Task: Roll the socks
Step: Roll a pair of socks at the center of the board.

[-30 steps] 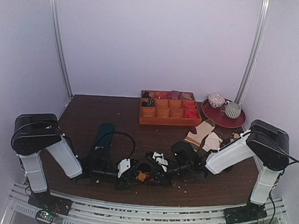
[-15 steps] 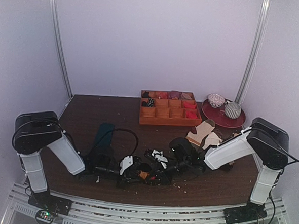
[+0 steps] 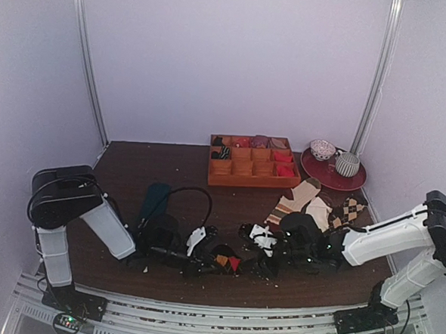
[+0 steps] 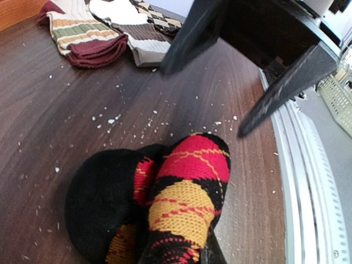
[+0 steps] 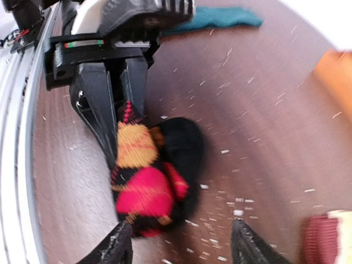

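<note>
Socks (image 3: 228, 263): one rolled bundle, middle of the table's (image 3: 170, 171) front edge.
Left gripper (image 5: 124, 118): clamped on the bundle; grip legible only from right wrist view.
Right gripper (image 5: 179, 245): fingers apart, nothing between.
Red plate (image 3: 328, 176): back right corner, top view alone.
Versus a second ago: right gripper withdrawn rightward, off the socks.

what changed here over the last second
The right end effector opened, let go of the rolled socks and drew back to the right, its arm dropping low. The left end effector closed on the roll and carried it slightly right. The teal sock, wooden tray and red plate stayed put.
</note>
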You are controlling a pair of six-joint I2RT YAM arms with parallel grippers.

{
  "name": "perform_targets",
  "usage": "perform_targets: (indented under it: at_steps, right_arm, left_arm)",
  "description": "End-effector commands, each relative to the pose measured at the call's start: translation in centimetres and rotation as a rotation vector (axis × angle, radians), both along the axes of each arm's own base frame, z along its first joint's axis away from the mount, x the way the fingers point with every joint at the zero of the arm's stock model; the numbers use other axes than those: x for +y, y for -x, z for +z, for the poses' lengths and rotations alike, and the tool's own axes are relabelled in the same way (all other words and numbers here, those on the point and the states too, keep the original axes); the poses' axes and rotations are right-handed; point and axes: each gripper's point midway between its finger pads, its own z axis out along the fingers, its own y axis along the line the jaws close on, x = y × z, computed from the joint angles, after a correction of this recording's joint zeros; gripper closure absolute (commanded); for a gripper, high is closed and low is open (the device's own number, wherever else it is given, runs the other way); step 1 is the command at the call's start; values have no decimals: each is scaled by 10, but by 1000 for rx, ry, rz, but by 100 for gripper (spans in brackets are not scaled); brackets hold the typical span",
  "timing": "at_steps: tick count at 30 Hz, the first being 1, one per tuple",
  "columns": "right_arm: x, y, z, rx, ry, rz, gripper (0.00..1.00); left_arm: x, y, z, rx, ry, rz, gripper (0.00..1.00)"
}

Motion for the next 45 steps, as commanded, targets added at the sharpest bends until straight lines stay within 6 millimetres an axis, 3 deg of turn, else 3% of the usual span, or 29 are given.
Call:
perform_targets:
  at_steps: [1, 9, 18, 21, 25, 29, 31, 33, 34, 35, 41, 45]
  right_arm:
    - [-9, -6, 21, -317, 2, 23, 37]
    - [18, 20, 0, -366, 117, 169, 36]
    - [41, 15, -19, -370, 183, 219, 38]
    - [41, 10, -31, -357, 232, 203, 44]
    - [42, 11, -46, -308, 272, 213, 63]
    - [37, 14, -65, -227, 337, 212, 74]
    - [35, 20, -70, -169, 341, 221, 78]
    - [32, 25, -73, -109, 348, 220, 78]
    - [31, 27, -74, -82, 355, 218, 79]
    - [29, 30, -75, -57, 365, 219, 79]
    - [23, 43, -76, 139, 464, 219, 79]
    - [22, 55, -80, 321, 521, 220, 78]
  left_arm:
    - [78, 57, -101, 389, -391, 45, 100]
    - [76, 58, -106, 390, -418, 12, 100]
    - [76, 59, -105, 381, -411, 4, 100]
    - [76, 59, -104, 377, -411, -5, 100]
    - [76, 60, -103, 372, -409, -12, 100]
    - [75, 57, -94, 323, -385, -18, 99]
    - [75, 46, -86, 257, -381, 13, 71]
    - [72, 34, -69, 174, -357, 45, 53]
    - [71, 28, -58, 136, -337, 61, 18]
    - [69, 23, -45, 95, -308, 73, 4]
    - [74, -3, 20, -110, -199, 184, 2]
    - [81, 0, 47, -209, -123, 188, 2]
